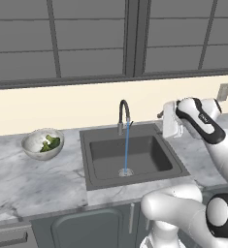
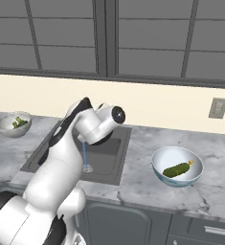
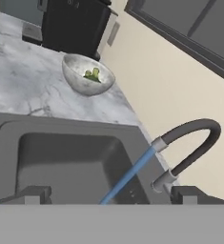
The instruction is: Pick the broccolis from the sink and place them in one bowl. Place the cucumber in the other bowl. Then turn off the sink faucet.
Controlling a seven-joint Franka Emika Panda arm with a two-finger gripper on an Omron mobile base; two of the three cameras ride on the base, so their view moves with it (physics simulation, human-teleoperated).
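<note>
Water runs in a blue stream from the sink faucet [image 1: 124,112] into the sink [image 1: 147,156]. My gripper [image 1: 161,119] hovers just right of the faucet, above the sink's back right corner, and points at it. In the hand view its fingertips [image 3: 35,194] stand far apart, open with nothing held, and the faucet [image 3: 192,143] arches close ahead on the right. The broccolis [image 1: 50,143] lie in the speckled bowl [image 1: 34,145] on the counter left of the sink. The cucumber [image 2: 176,169] lies in the blue-rimmed bowl [image 2: 177,154] on the right.
A marble counter [image 1: 33,181] surrounds the sink, with a cream wall and dark windows behind. A wall outlet [image 2: 219,108] sits above the right counter. A black appliance [image 3: 73,26] stands past the speckled bowl [image 3: 80,78] in the hand view.
</note>
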